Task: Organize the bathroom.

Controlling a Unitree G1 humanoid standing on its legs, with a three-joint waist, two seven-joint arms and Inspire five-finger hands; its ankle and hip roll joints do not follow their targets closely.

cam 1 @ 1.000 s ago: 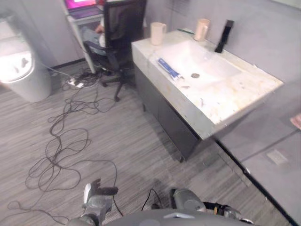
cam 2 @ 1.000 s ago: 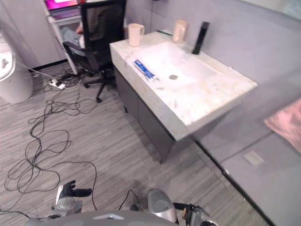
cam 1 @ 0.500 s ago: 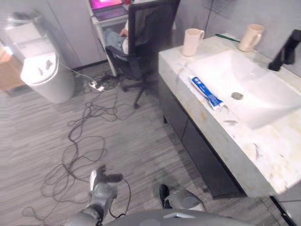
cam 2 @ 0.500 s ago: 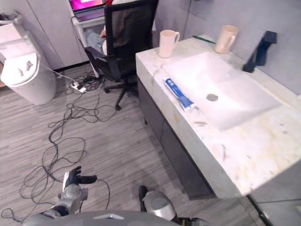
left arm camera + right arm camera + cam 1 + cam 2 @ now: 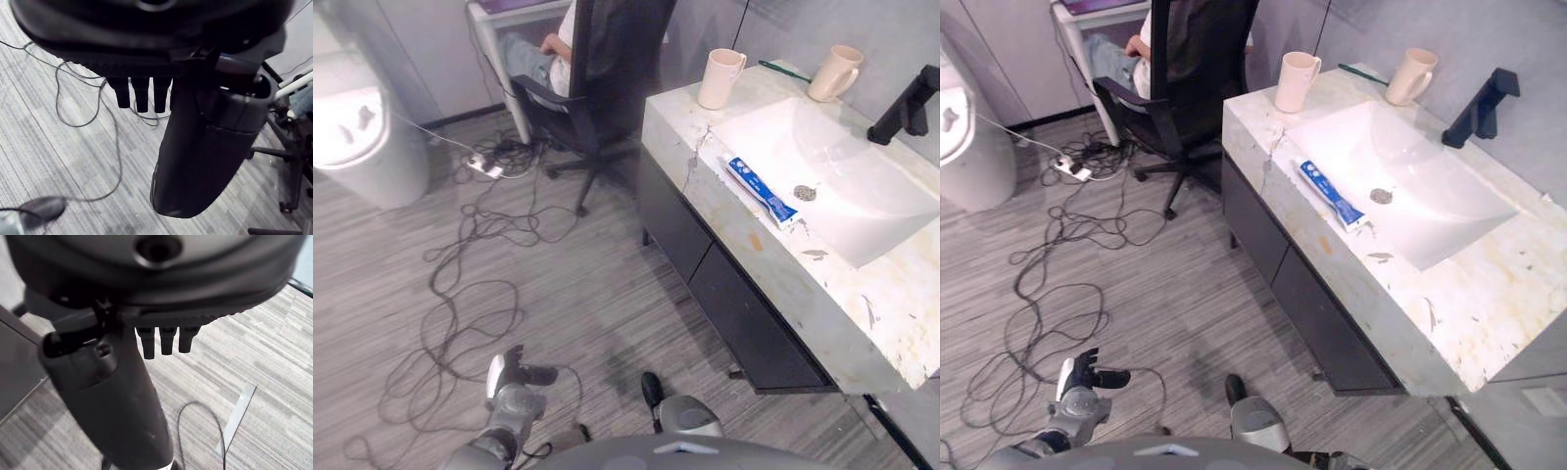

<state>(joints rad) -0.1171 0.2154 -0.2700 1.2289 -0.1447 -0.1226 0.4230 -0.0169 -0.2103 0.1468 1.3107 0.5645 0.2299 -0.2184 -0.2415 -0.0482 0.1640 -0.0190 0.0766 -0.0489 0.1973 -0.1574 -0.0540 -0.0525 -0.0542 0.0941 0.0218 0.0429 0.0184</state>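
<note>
Left robot hand [image 5: 514, 378] hangs low over the floor [image 5: 607, 294], fingers relaxed and straight, holding nothing; right robot hand [image 5: 122, 396] looks the same in its own wrist view, loose and empty; well ahead and off to the right of the left robot hand sits the table [image 5: 783, 264] with a sink [image 5: 842, 186], a toothpaste tube [image 5: 759, 190] on its near rim, two mugs [image 5: 721, 78] at the back.

Two mugs [image 5: 721, 78] [image 5: 832, 72], one toothpaste tube [image 5: 760, 191], one faucet [image 5: 905, 107], seemingly one toothbrush [image 5: 784, 70].
</note>
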